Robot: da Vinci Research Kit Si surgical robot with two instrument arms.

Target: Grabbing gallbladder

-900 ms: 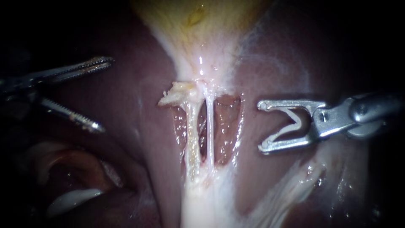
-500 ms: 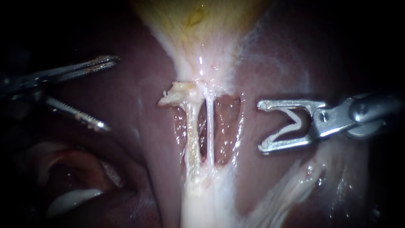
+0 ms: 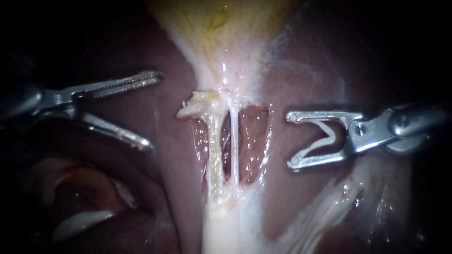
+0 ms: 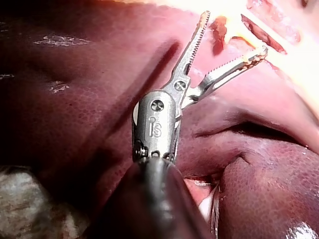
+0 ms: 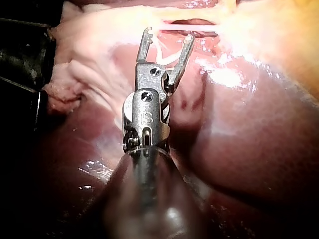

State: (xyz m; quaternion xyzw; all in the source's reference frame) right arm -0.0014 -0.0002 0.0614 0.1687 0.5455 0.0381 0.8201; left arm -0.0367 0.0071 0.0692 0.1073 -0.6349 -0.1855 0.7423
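The yellowish gallbladder point(image 3: 226, 28) lies at the top centre and narrows to a pale neck. Below it two thin whitish tubes point(image 3: 234, 146) run down across an opened window in the dark red liver point(image 3: 160, 155). My left instrument point(image 3: 154, 109) comes in from the left, its toothed jaws open and empty over the liver, left of the tubes. In the left wrist view the left instrument point(image 4: 234, 32) has its jaws spread just short of the pale tissue. My right instrument point(image 3: 291, 140) stands right of the tubes, jaws wide open and holding an open V-shaped pale clip; the right wrist view shows the right instrument point(image 5: 167, 34) the same way.
A frayed pale tag of tissue point(image 3: 190, 107) sticks out at the top of the left tube. White shiny tissue point(image 3: 226, 230) spreads below the tubes. A pink fold with a pale rim point(image 3: 84, 207) lies at the lower left.
My left instrument has moved to the right, toward the tubes and the gallbladder neck, jaws still open. The right instrument and the tissue have stayed put.
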